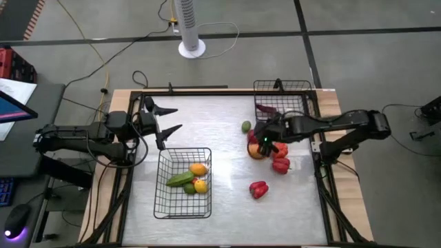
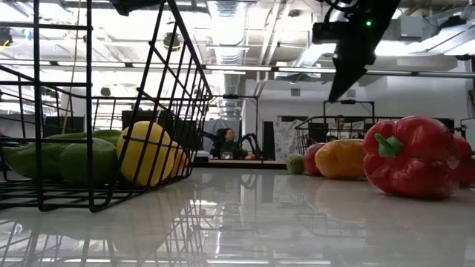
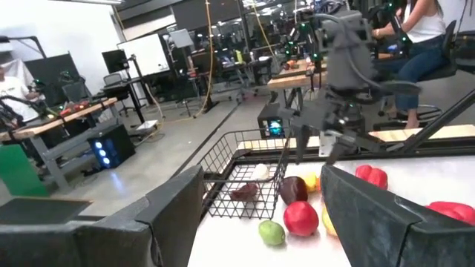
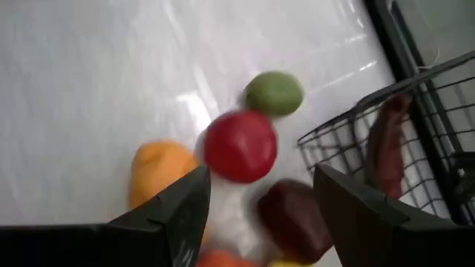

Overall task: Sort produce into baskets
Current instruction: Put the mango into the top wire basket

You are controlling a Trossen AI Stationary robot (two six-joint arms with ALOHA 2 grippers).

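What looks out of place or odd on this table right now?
Nothing is spilled or damaged. Loose produce still sits unsorted beside the far basket: a lime, an orange piece and red peppers. The near basket sits upright holding a few pieces.

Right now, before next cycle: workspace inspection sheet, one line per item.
Surface: white table, glossy, bare toward the near edge.
Job's things: near basket holds green, orange and yellow pieces; far basket holds a dark piece; loose produce by the right gripper includes a green lime, an orange piece and red peppers, with one red pepper apart.
Clutter: nothing seen on the table.
Grippers: left gripper open, empty, waiting beside the near basket; right gripper open above the loose cluster, holding nothing.
Cables: yellow and black cables on the floor.
Surroundings: white fan base; people seated at benches behind.
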